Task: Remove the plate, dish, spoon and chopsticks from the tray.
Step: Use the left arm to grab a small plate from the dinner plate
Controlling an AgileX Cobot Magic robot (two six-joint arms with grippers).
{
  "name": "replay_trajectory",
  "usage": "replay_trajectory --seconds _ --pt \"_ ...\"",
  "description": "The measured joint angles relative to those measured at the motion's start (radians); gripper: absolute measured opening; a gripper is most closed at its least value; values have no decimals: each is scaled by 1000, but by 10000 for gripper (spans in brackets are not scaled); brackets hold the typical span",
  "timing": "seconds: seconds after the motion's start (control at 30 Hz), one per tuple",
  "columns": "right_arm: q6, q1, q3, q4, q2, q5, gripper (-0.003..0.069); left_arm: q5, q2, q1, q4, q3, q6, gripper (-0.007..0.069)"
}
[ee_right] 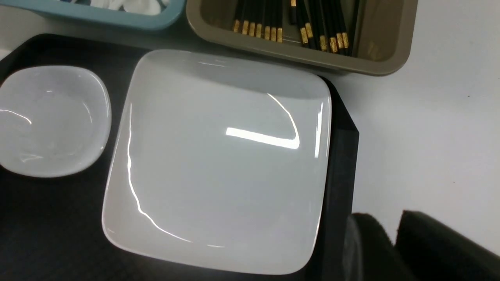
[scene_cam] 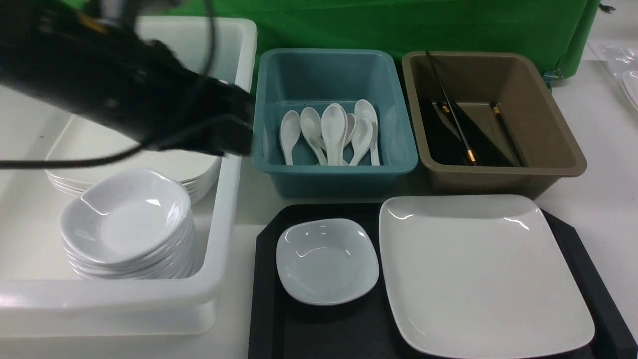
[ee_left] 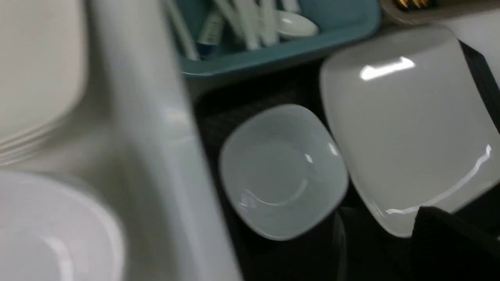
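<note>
A white tub (scene_cam: 227,209) of stacked crockery stands left of the black tray (scene_cam: 319,331), where the plate (scene_cam: 478,269) fills the right side, touching nothing else. Behind the tray, the blue bin (scene_cam: 334,172) holds spoons (scene_cam: 334,129) and the brown bin (scene_cam: 548,124) holds chopsticks (scene_cam: 463,142). The dish (scene_cam: 326,262) sits on the tray's left, just beside the plate. The left claw (scene_cam: 234,132), blurred over the tub's wall, cannot be read; the right claw (ee_right: 390,218), near the tray's edge, is slightly parted, grasping nothing.
</note>
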Motion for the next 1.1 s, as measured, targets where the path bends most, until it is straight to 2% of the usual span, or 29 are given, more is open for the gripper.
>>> replay_trajectory --seconds 0.03,0.13,0.33,0.37,0.4,0.57,0.77,1.1 --pt "0 0 0 0 0 0 162 0 54 -64 12 -18 -8 171" --pt "0 0 0 0 0 0 167 5 157 -121 52 -57 -11 178" --pt "0 0 0 0 0 0 179 73 400 -143 162 -174 -12 340" --pt "0 0 0 0 0 0 179 74 407 -143 167 -177 -12 346" --pt "0 0 0 0 0 0 179 75 447 -143 201 -201 -1 400" --pt "0 0 0 0 0 0 181 44 539 -143 236 -256 41 526" --pt "0 0 0 0 0 0 186 -9 619 -144 246 -283 113 563" --pt "0 0 0 0 0 0 193 -38 673 -144 269 -283 120 566"
